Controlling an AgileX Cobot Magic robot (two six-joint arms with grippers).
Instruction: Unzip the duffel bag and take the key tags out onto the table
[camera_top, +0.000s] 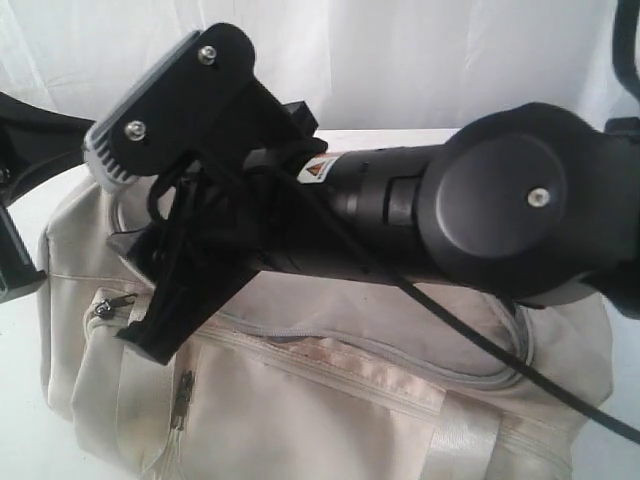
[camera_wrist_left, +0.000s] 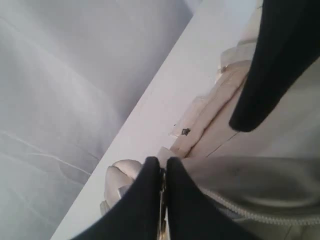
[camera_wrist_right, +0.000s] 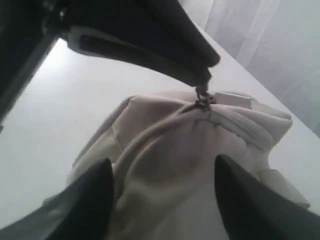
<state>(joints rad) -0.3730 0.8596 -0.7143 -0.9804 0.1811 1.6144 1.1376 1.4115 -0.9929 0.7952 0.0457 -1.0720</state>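
Beneath right gripper, duffel bag

- The bulky black right arm reaches across the cream-white soft fabric duffel bag — no way down from above there for me.
- My left gripper, pinched on the small metal zipper pull, blocks that bag end.
- The flat white table beside the bag — open passage.
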